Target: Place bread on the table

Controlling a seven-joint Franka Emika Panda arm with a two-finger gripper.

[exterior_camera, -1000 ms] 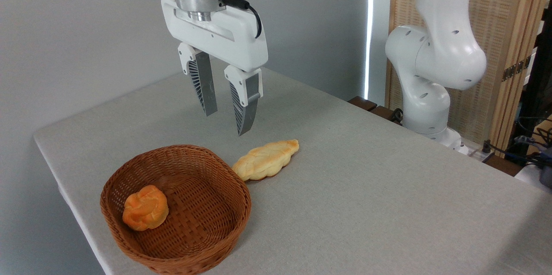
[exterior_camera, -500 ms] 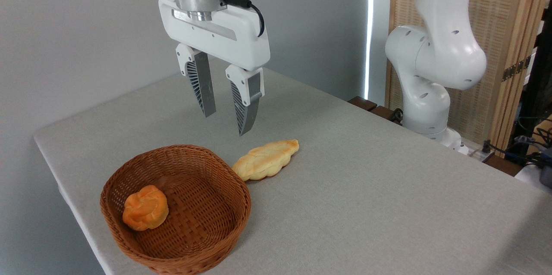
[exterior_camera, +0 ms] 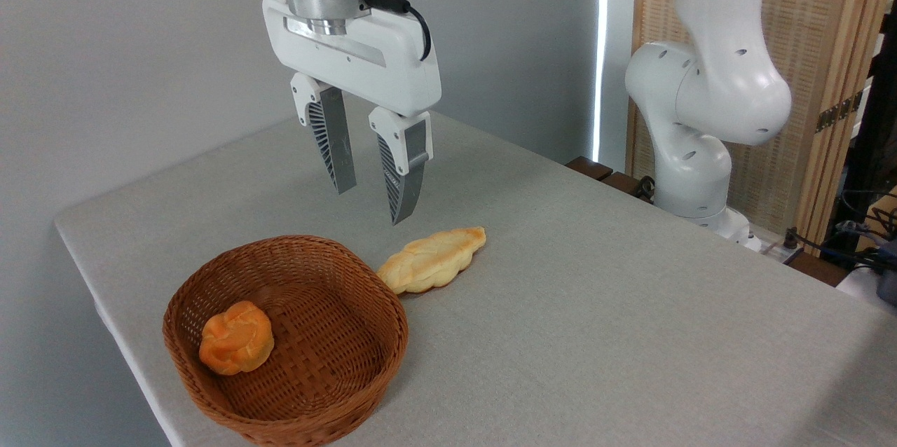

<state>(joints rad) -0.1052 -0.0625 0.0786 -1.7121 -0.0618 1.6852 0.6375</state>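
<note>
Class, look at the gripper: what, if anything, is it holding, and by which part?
Nothing is held. The gripper hangs open and empty above the table, while the bread lies on the cloth beside the basket.

Plain grey wall [exterior_camera: 126, 47]; bright light strip [exterior_camera: 598, 47]; woven wooden-framed screen [exterior_camera: 827, 33] right.

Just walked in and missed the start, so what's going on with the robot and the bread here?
The Franka arm's tool hangs open and empty above the table. The braided loaf lies on the grey tabletop, just outside the wicker basket, its near end at the rim. A small orange bun sits in the basket.
</note>
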